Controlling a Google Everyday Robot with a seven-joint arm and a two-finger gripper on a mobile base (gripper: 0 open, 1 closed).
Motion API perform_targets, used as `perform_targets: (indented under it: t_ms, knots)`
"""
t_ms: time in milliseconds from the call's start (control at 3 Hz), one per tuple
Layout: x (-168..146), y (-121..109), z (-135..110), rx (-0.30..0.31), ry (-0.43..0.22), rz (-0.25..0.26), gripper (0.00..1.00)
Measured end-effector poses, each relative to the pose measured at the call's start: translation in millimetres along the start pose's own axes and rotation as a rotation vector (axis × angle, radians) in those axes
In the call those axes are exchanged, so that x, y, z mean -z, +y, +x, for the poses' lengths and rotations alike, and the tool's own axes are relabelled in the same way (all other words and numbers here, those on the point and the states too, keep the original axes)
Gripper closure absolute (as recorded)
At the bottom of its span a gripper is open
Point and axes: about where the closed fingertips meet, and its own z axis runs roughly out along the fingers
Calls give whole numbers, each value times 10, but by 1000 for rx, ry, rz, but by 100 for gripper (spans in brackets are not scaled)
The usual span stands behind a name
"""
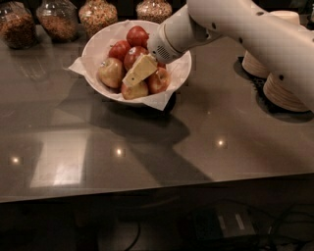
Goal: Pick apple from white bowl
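The white bowl [98, 46], lined with white paper, stands at the back middle of the dark table. It holds several apples. The deep red apple [132, 55] with a small white spot near its stem lies in the middle of the bowl. My gripper [133, 77] reaches in from the right on the white arm [235, 29]. It is down among the apples, just in front of and partly over the deep red apple. Smaller red apples [137, 35] lie behind it, and yellow-green blushed apples [111, 71] lie at the front.
Several glass jars [98, 13] of dry food stand along the back edge. Stacks of beige paper bowls [282, 90] stand at the right, under the arm. The table's front edge [157, 188] runs across the lower part of the view.
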Motion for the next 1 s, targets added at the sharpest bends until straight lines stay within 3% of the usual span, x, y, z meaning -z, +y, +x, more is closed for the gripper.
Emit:
perform_targets:
  t_ms: [333,1000]
  knots:
    - [-41,-35,-14,-1,8,9,21]
    - [-50,-66,22,-11,18,24,64]
